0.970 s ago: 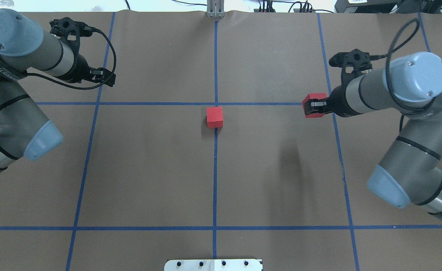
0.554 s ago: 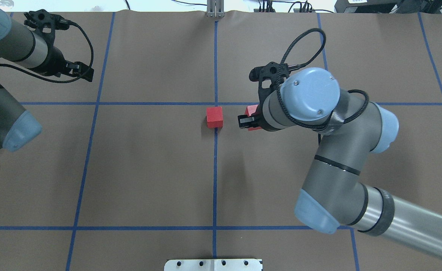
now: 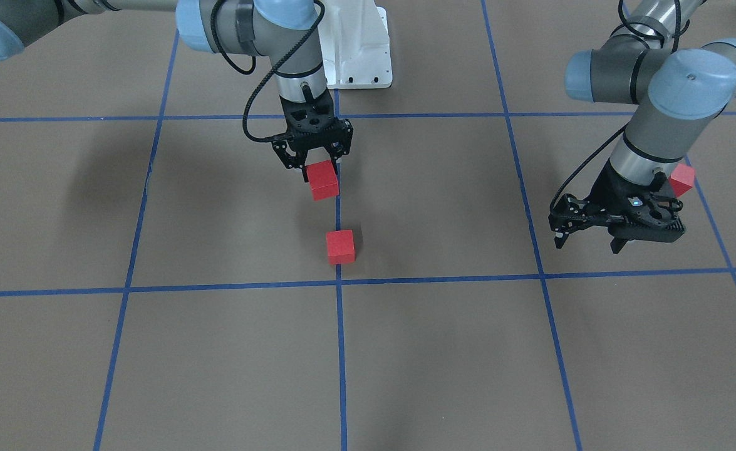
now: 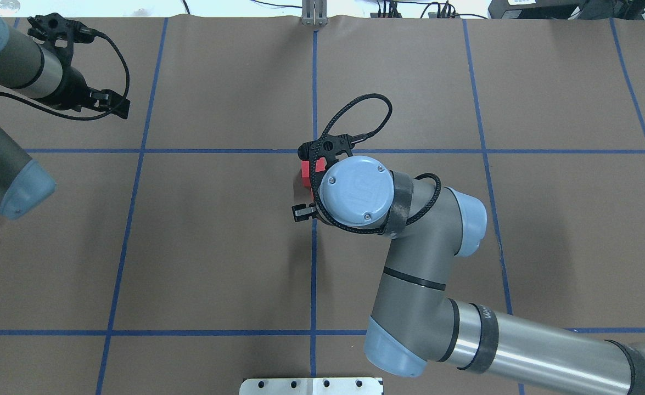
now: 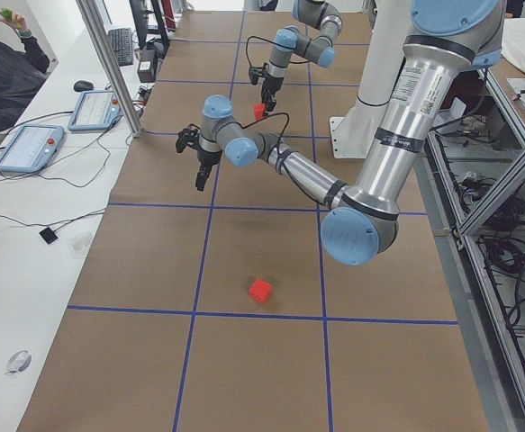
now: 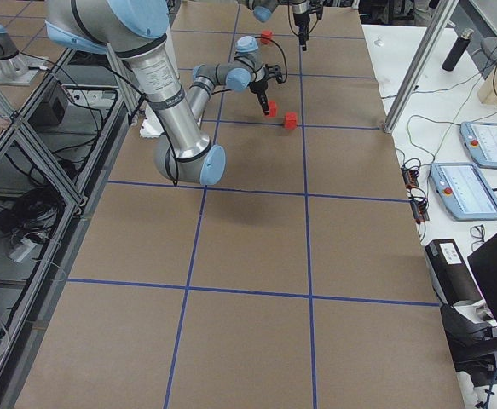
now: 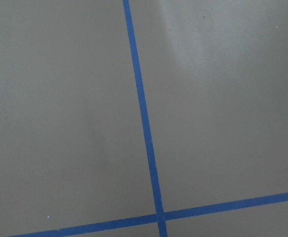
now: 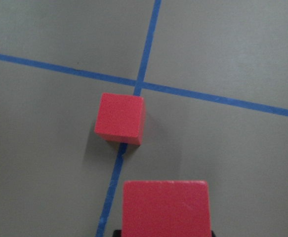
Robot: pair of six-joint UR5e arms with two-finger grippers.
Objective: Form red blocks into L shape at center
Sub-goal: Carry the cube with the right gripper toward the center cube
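Only thing in my way: a small matte red cube point(image 3: 341, 246) by the blue tape crossing point(image 3: 339, 282). Bare brown desk point(image 3: 217, 351) everywhere around it.

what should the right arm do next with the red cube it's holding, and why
Probably lower the right gripper and set its small matte red cube flush against the resting red cube by the blue tape crossing. The held cube is just on the robot's side of the resting one, with a gap between them.
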